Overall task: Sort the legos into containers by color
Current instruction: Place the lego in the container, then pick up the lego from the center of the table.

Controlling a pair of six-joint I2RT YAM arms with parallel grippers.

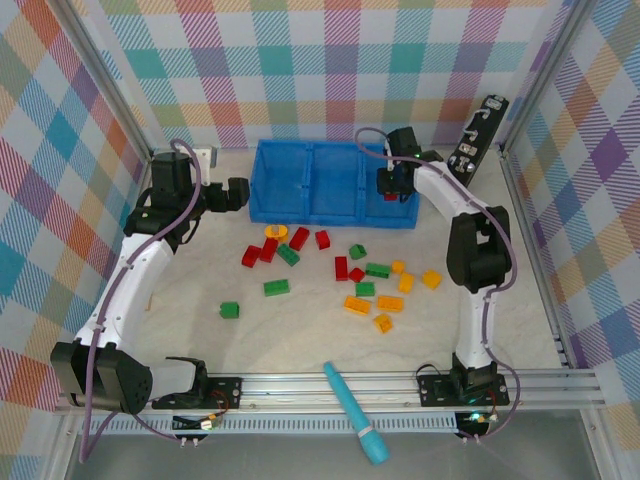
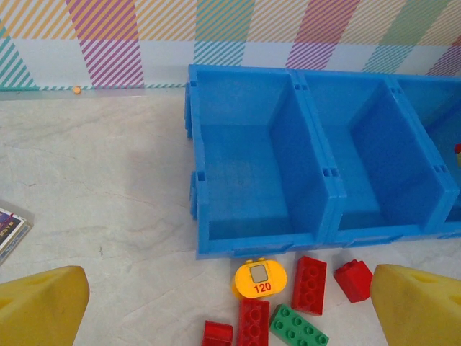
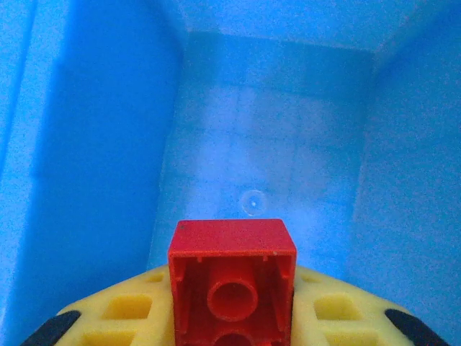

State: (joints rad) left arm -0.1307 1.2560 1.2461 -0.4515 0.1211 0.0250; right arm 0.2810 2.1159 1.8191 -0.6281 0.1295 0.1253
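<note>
Watching the right gripper: it's clamped on a red brick, hanging inside the rightmost compartment of the blue tray. From the wrist view the brick is held hollow side toward the camera, above a bare floor.

Risks as I see them:
- Drop looks to be from some height. The plastic floor is hard, so the brick could bounce. The walls are tall, so it probably stays in, but it may tip against a wall.
- The brick is pinched between soft yellow pads. If it sticks to one pad on release, it rides out with the arm.
- The gripper is down between the walls. A sideways exit instead of straight up could hook the rim and drag the tray. That would shift all three bins.

The left gripper is wide open and holds nothing, parked just off the tray's left end. Its fingers frame the loose bricks below it. The other two compartments look empty.

The rest of the legos are scattered on the table, reds nearest the tray front. The yellow "120" piece sits nearly against the wall, which makes an awkward pinch, and a finger could jam on the tray.
</note>
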